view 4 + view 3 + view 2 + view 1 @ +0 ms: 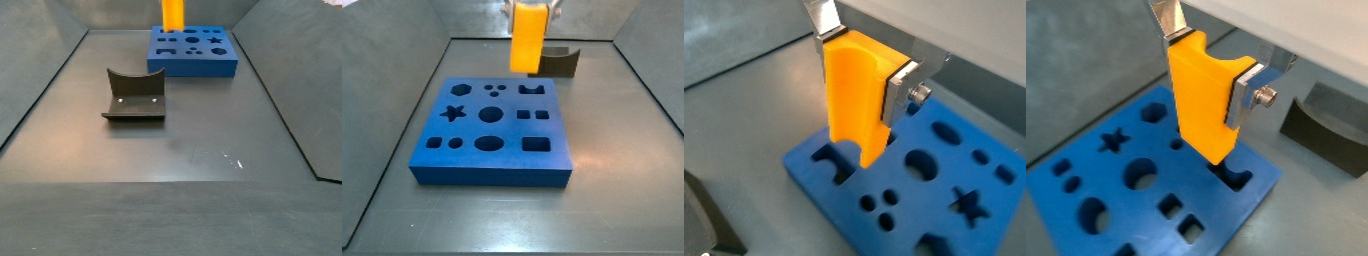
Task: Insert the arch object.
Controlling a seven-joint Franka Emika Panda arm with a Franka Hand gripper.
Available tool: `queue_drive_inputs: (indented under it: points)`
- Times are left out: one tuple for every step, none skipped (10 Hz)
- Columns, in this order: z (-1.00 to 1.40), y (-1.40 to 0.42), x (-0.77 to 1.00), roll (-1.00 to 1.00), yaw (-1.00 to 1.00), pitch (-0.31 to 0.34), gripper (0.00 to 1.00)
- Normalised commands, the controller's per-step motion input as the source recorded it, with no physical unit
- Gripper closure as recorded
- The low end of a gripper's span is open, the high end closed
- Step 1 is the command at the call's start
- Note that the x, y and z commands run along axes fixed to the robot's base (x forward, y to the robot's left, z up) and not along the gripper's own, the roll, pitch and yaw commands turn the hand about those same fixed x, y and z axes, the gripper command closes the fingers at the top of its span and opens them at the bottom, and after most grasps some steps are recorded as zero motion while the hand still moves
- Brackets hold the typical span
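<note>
My gripper is shut on the arch object, which here is a bright orange block with a rounded notch between the fingers. It also shows in the other wrist view and in both side views. It hangs upright, its lower end just over a notched hole near the corner of the blue board. I cannot tell whether it touches the board. The board shows in both side views. No small dark block is in view.
The dark fixture stands on the grey floor apart from the board; it also shows behind the board in a side view and in both wrist views. Grey walls close in the floor.
</note>
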Motion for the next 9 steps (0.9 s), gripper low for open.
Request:
queue_drive_inputs:
  points:
    - [-1.00, 0.29, 0.20, 0.00, -0.05, -0.059, 1.00]
    - [-0.91, 0.05, 0.17, -0.02, -0.11, -0.124, 1.00]
    - [-0.09, 0.00, 0.13, -0.01, -0.09, 0.000, 1.00]
    - [-0.08, 0.00, 0.00, 0.00, 0.00, 0.000, 1.00]
    - [-0.38, 0.00, 0.10, 0.05, -0.03, 0.000, 1.00]
    - [-0.45, 0.00, 0.12, 0.09, -0.04, 0.000, 1.00]
    - [-0.35, 0.01, 0.18, 0.06, -0.06, 0.011, 1.00]
    - [-0.32, 0.04, 0.21, 0.05, -0.10, 0.029, 1.00]
    - [-0.46, 0.00, 0.26, 0.06, -0.12, 0.011, 1.00]
